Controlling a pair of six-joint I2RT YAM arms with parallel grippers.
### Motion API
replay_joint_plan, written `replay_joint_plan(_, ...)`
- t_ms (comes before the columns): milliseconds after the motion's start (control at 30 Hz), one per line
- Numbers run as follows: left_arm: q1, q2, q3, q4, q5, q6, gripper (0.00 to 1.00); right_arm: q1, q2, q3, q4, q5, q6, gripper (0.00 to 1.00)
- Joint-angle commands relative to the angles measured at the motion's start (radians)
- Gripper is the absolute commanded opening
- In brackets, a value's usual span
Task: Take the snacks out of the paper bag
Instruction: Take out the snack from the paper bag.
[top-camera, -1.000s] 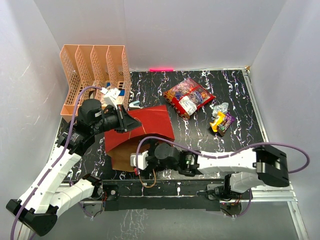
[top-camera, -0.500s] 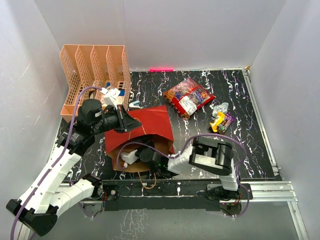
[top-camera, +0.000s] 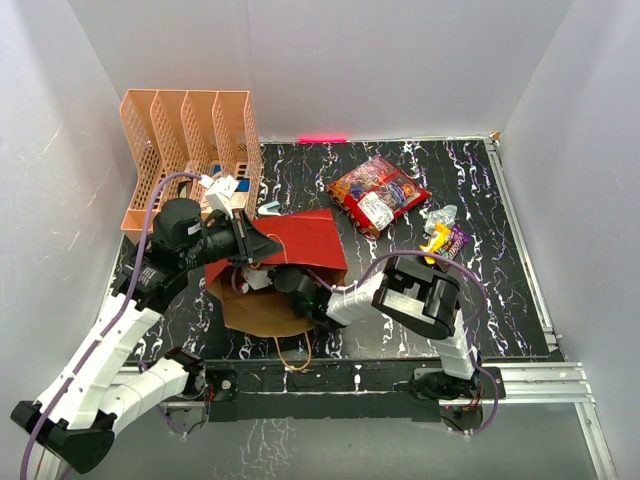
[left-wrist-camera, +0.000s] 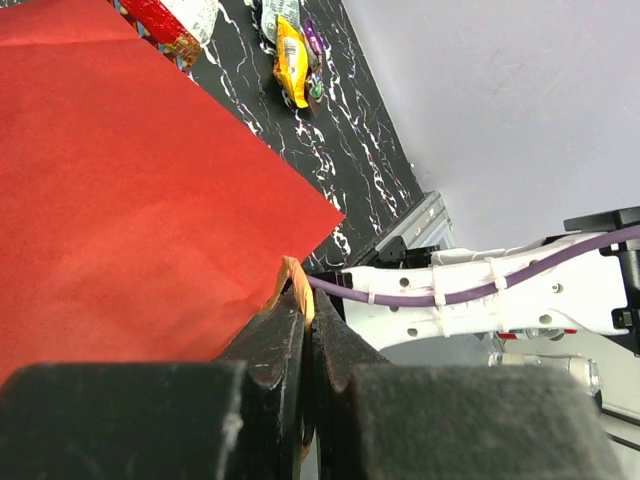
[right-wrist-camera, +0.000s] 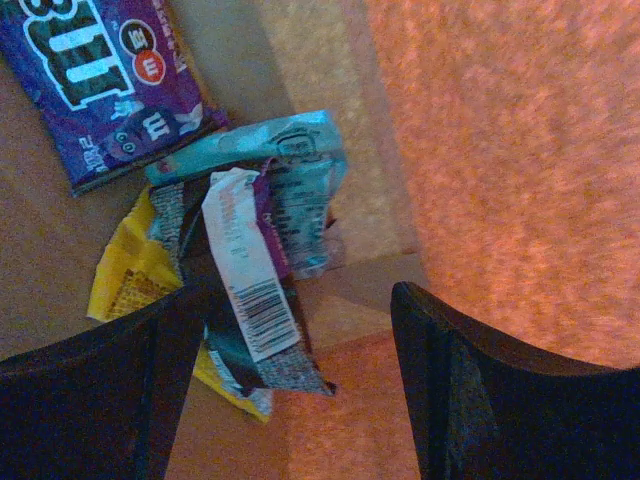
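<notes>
The paper bag (top-camera: 308, 243), red outside and brown inside, lies on its side with its mouth held up. My left gripper (top-camera: 262, 246) is shut on its tan handle (left-wrist-camera: 293, 283). My right gripper (right-wrist-camera: 300, 350) is deep inside the bag and open. Its left finger (right-wrist-camera: 95, 390) sits against a small pile of snacks: a silver packet with a barcode (right-wrist-camera: 245, 290), a teal packet (right-wrist-camera: 305, 175), a yellow packet (right-wrist-camera: 125, 280) and a purple packet (right-wrist-camera: 95, 65). Outside the bag lie a large red candy bag (top-camera: 378, 195) and several small packets (top-camera: 443, 240).
A peach perforated file rack (top-camera: 190, 150) stands at the back left, close behind my left wrist. A pink stick (top-camera: 322, 139) lies along the back wall. White walls close in the black marbled table (top-camera: 500, 290) on three sides.
My right arm has swung left and pushed its gripper deep into the bag's mouth, and its jaws have narrowed a little. The left gripper keeps holding the handle up.
</notes>
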Motion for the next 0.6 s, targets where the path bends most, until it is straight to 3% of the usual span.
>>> replay_joint_plan(0, -0.004, -0.018, 0.046, -0.005, 0.011, -0.005, 0.0, -0.038, 0.011, 0.057, -0.098, -0.056, 0.235, 0.79)
replay_joint_plan(200, -0.004, -0.022, 0.044, -0.004, 0.012, -0.006, 0.0, -0.076, 0.052, 0.088, -0.16, -0.015, 0.328, 0.82)
replay_joint_plan(333, -0.004, -0.02, 0.045, -0.005, 0.015, -0.006, 0.0, -0.094, 0.079, 0.104, -0.17, -0.004, 0.365, 0.61)
replay_joint_plan(400, -0.004, -0.019, 0.048, -0.008, 0.013, -0.005, 0.0, -0.099, 0.076, 0.106, -0.191, -0.037, 0.402, 0.59)
replay_joint_plan(567, -0.004, -0.02, 0.047, -0.012, 0.008, -0.003, 0.0, -0.098, 0.053, 0.125, -0.276, -0.11, 0.48, 0.33)
